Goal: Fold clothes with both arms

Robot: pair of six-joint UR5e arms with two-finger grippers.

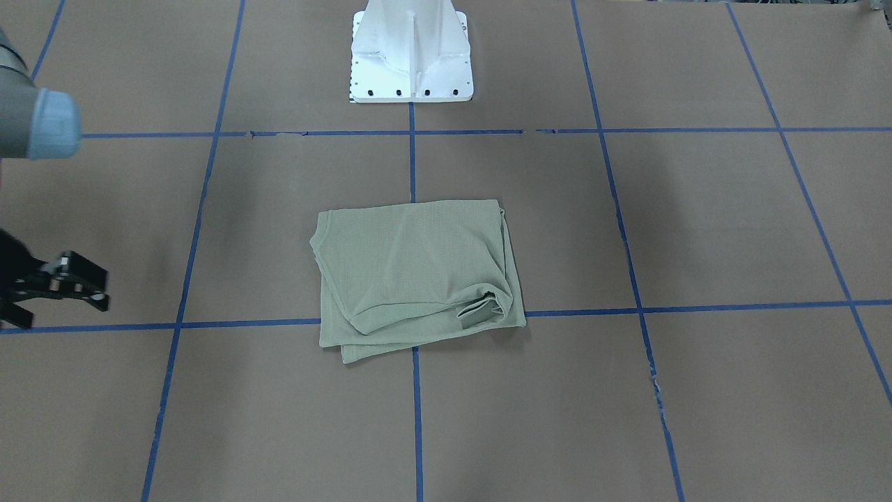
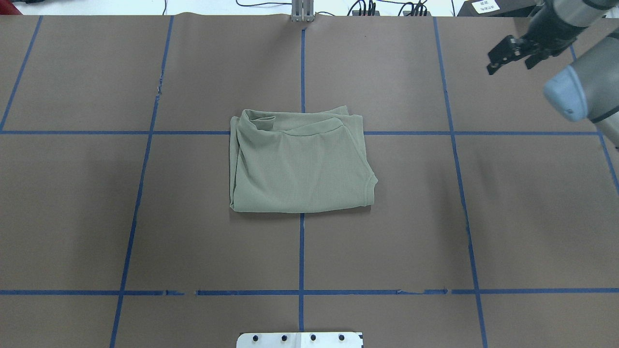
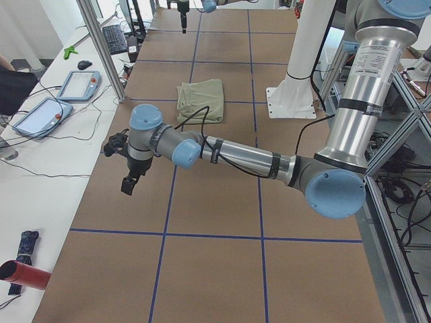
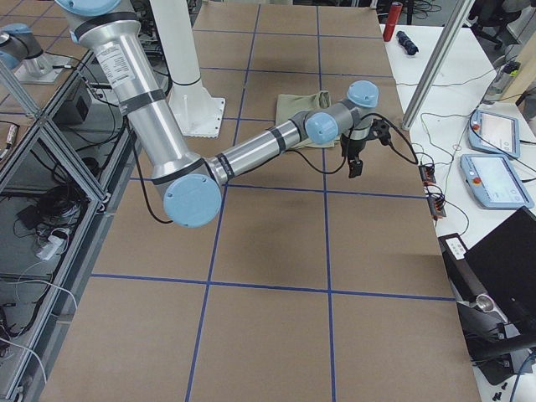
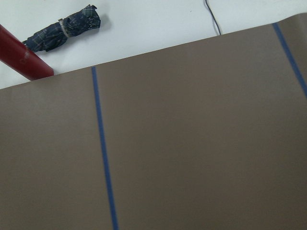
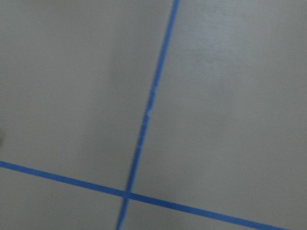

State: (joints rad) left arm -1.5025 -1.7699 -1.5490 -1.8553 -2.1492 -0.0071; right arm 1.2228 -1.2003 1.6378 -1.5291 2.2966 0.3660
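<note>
The left tool shows only in the side view, over the bench's left end, and it is released. The shirt lies folded at the bench's middle, its lower layers mostly hidden. The right tool hangs released and empty far right, with its arm cut off by the frame.

Silver-grey jointed arms with light-blue joint caps, white pedestal base.
</note>
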